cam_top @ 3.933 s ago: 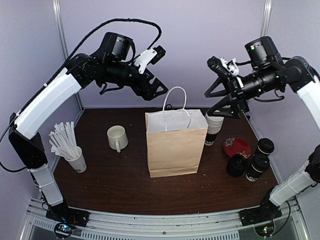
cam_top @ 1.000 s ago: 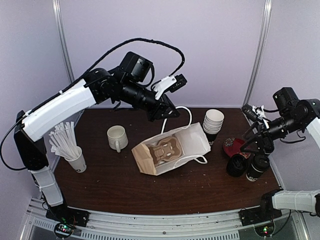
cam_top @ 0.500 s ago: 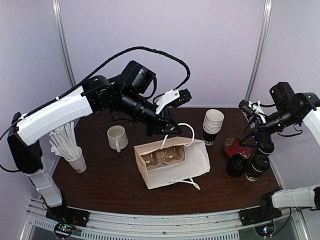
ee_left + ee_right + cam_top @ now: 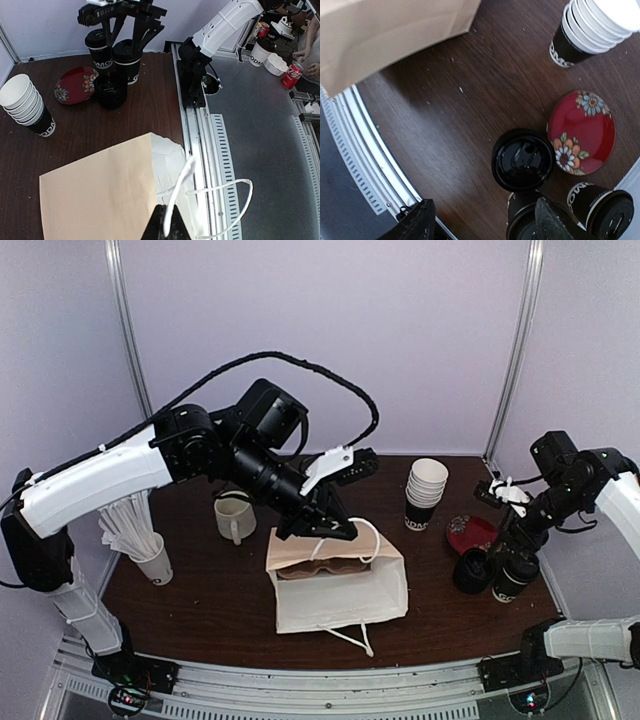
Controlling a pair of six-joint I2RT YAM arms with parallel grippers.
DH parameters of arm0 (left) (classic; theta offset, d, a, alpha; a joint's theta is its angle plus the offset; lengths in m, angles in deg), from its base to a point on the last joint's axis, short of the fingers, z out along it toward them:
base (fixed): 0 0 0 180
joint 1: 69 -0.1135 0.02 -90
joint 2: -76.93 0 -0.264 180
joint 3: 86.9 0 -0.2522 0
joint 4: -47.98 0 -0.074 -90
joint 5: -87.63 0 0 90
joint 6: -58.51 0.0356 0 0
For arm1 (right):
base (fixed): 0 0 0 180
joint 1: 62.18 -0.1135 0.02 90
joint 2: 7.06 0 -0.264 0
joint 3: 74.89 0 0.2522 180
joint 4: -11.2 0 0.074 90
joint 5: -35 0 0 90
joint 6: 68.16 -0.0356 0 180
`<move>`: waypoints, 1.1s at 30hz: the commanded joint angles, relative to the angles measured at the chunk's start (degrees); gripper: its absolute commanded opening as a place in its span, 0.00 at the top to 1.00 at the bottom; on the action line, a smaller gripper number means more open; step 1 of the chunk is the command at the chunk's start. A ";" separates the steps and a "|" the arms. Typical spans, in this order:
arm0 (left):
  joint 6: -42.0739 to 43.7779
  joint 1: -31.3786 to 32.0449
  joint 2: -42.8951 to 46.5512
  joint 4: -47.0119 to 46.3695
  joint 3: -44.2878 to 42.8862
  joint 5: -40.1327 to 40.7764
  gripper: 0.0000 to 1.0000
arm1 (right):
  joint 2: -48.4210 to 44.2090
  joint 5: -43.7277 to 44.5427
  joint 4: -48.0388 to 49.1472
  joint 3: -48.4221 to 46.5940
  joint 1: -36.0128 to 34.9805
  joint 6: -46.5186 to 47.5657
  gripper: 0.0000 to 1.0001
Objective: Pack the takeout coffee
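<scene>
Right now my left gripper (image 4: 167,225) is pressed together on the white handle (image 4: 176,190) of the paper bag (image 4: 340,590). Its fingertips run off the bottom edge of the left wrist view. My right gripper (image 4: 485,223) hangs spread above the coffee, at 3 o'clock from the bag. One lidded cup (image 4: 610,215) shows clearly. The second cup (image 4: 520,220) is half hidden behind a finger and cropped. At 12 o'clock from it sits a black lid (image 4: 522,160); I cannot tell what is beneath it.
</scene>
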 commanded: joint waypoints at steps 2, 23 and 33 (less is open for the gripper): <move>2.75 -0.12 1.86 0.44 -3.39 1.21 1.00 | 1.01 16.33 1.07 1.90 -0.04 -1.87 0.32; 4.12 -0.12 1.56 0.46 -3.07 -0.19 1.00 | 8.52 26.90 -4.97 2.79 7.30 0.23 0.13; 4.38 -0.16 1.52 0.48 -2.65 0.77 1.00 | 10.91 24.54 -3.45 4.65 8.87 1.53 0.14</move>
